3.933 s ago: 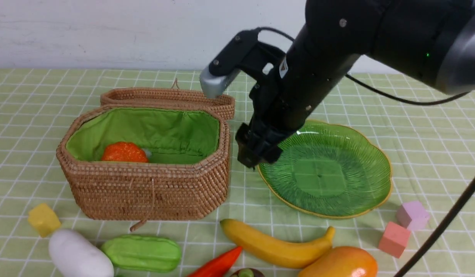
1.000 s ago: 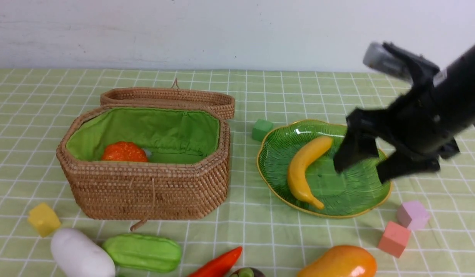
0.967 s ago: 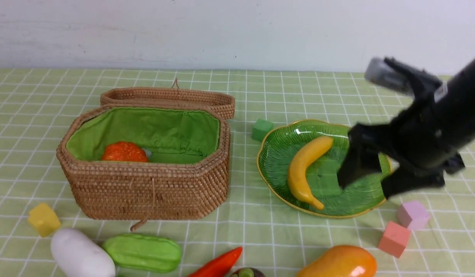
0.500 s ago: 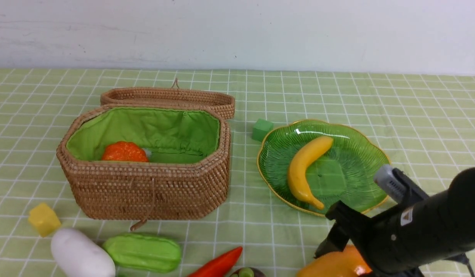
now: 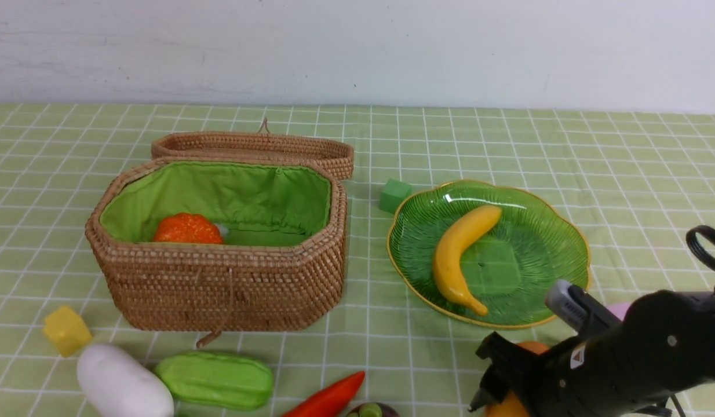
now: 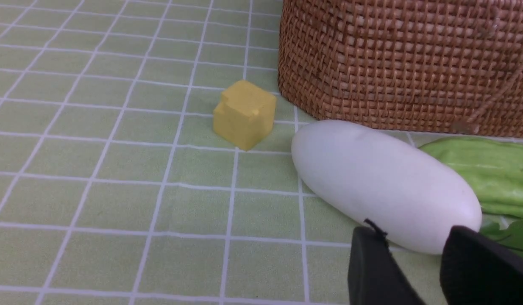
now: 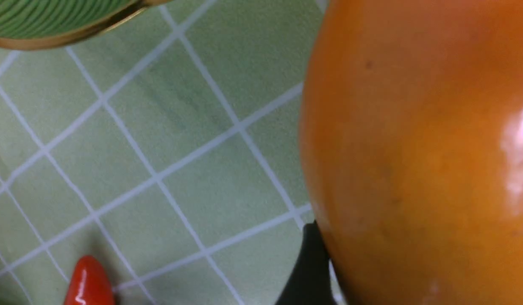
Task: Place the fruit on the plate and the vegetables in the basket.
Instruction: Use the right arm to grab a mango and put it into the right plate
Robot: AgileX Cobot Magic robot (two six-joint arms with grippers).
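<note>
1. Finds the mango (image 7: 414,148) on the checked cloth (image 5: 369,336) at the near right, just short of the plate (image 5: 531,249) and not yet on it.
2. Shows the right gripper (image 5: 505,379) astride it with jaws spread wide. Puts one finger (image 7: 308,267) right against the skin and hides the other, so cannot tell whether clamped or merely flanking.
3. Looks plump, rounded and glossy (a highlight gleams on its flank). Probably a light, stiff toy, slippery under flat pads. Best gripped across the broad middle, square to its length, to avoid squirting out endwise.
4. Shows the left gripper (image 6: 412,232) low at the near left, jaws apart and empty, with the radish (image 6: 384,182) just beyond them.
5. Fruit, three:
   - banana (image 5: 456,255) lying on the plate
   - mango
   - mangosteen (image 5: 370,411), cut off at the near edge
6. Vegetables, four:
   - pumpkin (image 5: 186,229) inside the basket (image 5: 218,289)
   - radish, gourd (image 5: 215,379) and red tapered one (image 5: 328,398) on the cloth nearer than the basket
7. One plate, one basket, one lid (image 5: 253,145) behind it.
8. Cubes in view, three:
   - yellow cube (image 5: 66,330)
   - green cube (image 5: 394,195)
   - a sliver of pink cube (image 5: 621,310)
</note>
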